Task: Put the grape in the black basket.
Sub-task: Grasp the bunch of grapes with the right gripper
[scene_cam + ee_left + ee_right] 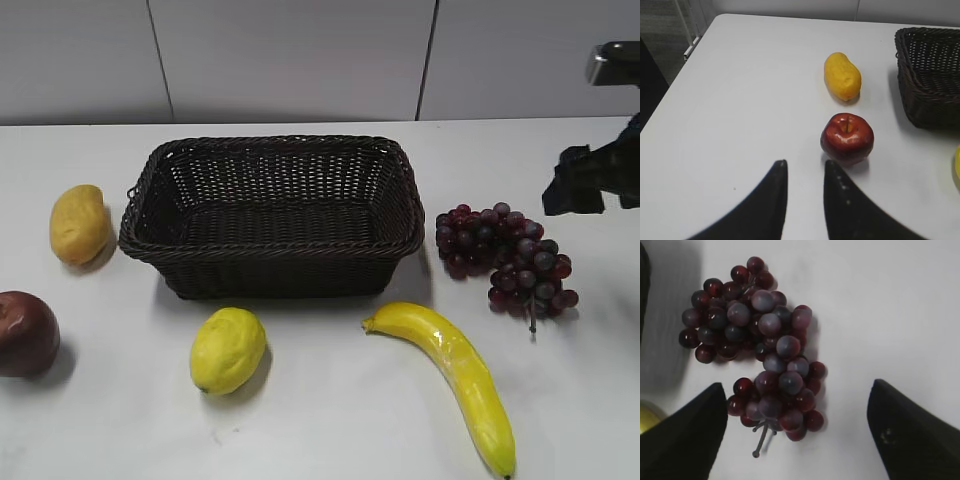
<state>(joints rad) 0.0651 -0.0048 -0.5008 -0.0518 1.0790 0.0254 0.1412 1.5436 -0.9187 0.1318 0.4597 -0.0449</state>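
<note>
The grape [505, 255], a dark red-purple bunch with a thin stem, lies on the white table just right of the black basket [270, 246]. The basket is empty and stands at the middle back. In the right wrist view the grape [755, 325] lies below my right gripper [797, 385], which is wide open with the bunch's stem end between its fingers, not touching. The right arm [590, 185] hovers at the right edge, above and right of the bunch. My left gripper [805, 165] is open and empty over bare table, near a red apple. The basket's corner [930, 85] shows at the right there.
A red apple [25, 333] [847, 139] and a yellow mango-like fruit [78, 223] [842, 76] lie left of the basket. A lemon [228, 349] and a banana [455, 375] lie in front of it. The table's left edge [670, 90] drops off.
</note>
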